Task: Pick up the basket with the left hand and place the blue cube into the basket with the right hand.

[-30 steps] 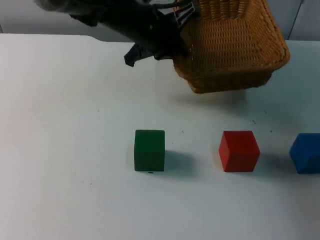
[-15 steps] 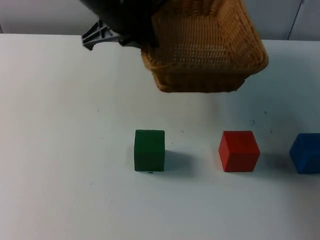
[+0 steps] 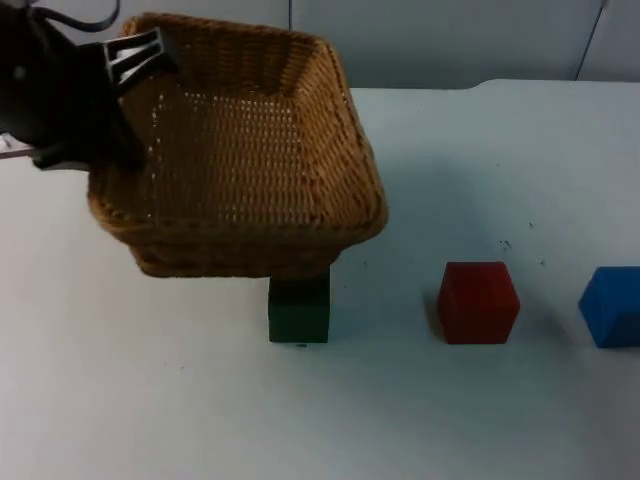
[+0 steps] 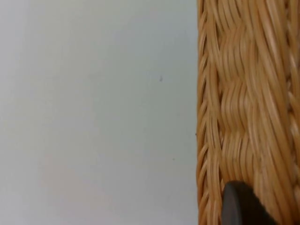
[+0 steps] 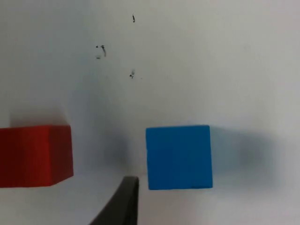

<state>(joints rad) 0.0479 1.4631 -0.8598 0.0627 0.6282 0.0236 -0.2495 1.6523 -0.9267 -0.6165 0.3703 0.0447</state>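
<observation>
A woven wicker basket [image 3: 345, 150] hangs above the table at the left, tilted so its inside shows. My left gripper [image 3: 122, 105] is shut on the basket's left rim, and the rim [image 4: 243, 93] runs close past that arm's camera. The blue cube [image 3: 612, 306] rests on the table at the far right edge. My right gripper [image 5: 126, 206] hovers over the blue cube [image 5: 178, 157], just to one side of it and not touching it.
A green cube [image 3: 298, 318] stands at the middle, its top hidden behind the basket's front wall. The red cube [image 3: 478, 302] sits between green and blue, and beside the blue cube in the right wrist view [image 5: 35, 154]. White table lies open in front.
The left arm has swung the basket from the back right toward the left and front. It now covers the top of the green cube. The cubes have not moved.
</observation>
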